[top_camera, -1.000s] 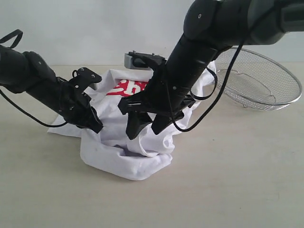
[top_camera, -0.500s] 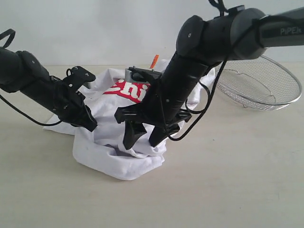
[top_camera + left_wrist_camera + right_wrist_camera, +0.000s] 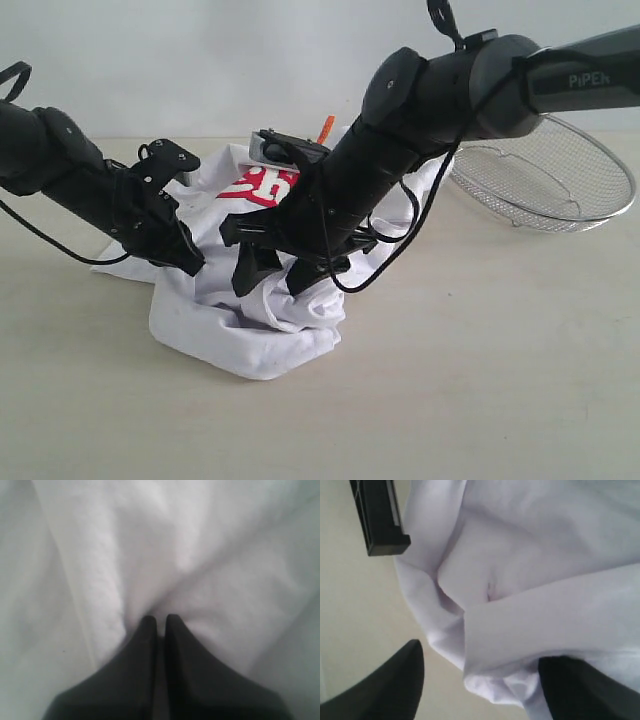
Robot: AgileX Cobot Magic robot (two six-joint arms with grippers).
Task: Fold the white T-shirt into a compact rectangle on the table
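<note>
The pale beige table (image 3: 500,390) fills the lower part of the exterior view and carries everything else. The white T-shirt (image 3: 250,340) lies crumpled in a loose heap on the table, left of the middle. Its near edge bulges in a rounded fold toward the camera and its back part is heaped higher.

A round wire basket (image 3: 560,185) rests on the table at the far right, right beside the back right part of the shirt.

Two black arms lean in over the cloth. The right arm (image 3: 440,90) reaches down from the upper right and across the middle of the heap. The left arm (image 3: 60,165) comes in low from the left edge.

The right pincer (image 3: 270,282) points down onto the top of the shirt with its fingers spread wide. In the right wrist view this pincer (image 3: 481,655) stands open, with a thick fold of white cloth lying between the two dark fingers and bare table beside it.

The left pincer (image 3: 195,262) sits at the shirt's left side. In the left wrist view it (image 3: 157,620) is closed, its two fingers pressed together. White cloth is gathered into creases right at its tips, so it appears to pinch the shirt.

Red lettering (image 3: 258,185) shows on the raised back part of the shirt, partly hidden behind the right arm. A small orange tag (image 3: 325,128) sticks up just above it.
</note>
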